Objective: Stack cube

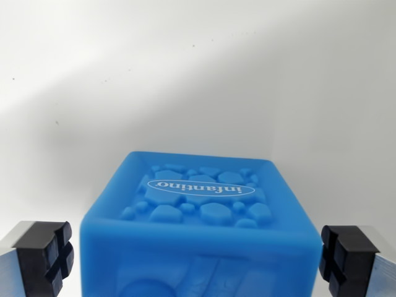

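1. In the wrist view we see a blue cube (201, 229) low in the centre, on a white surface (185, 80).
2. Its top face carries raised pebble shapes and a white oval label (202, 187) reading "infantino", upside down to us.
3. Our gripper (197, 255) is spread wide: one black pad (46, 253) stands at the wrist view's left, the other at its right, each apart from the cube's sides, nothing gripped.
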Robot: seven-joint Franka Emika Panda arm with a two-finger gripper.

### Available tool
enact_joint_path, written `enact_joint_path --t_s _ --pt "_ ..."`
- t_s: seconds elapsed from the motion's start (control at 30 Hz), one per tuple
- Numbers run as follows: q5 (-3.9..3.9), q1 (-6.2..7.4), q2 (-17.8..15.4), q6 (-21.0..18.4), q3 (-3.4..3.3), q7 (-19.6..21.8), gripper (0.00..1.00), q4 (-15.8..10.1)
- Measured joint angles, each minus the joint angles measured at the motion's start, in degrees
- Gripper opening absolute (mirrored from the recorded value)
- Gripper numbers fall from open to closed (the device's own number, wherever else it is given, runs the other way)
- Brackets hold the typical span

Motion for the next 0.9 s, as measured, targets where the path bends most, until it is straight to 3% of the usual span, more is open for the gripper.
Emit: enact_joint_path --t_s 0.03,0.07,0.9 --pt "0.0 -0.04 0.12 0.09 0.04 0.0 1.0 0.02" --pt "0.0 -0.07 0.19 0.17 0.06 0.0 0.0 0.03" --pt "0.0 -0.09 0.21 0.25 0.1 0.0 0.0 0.06"
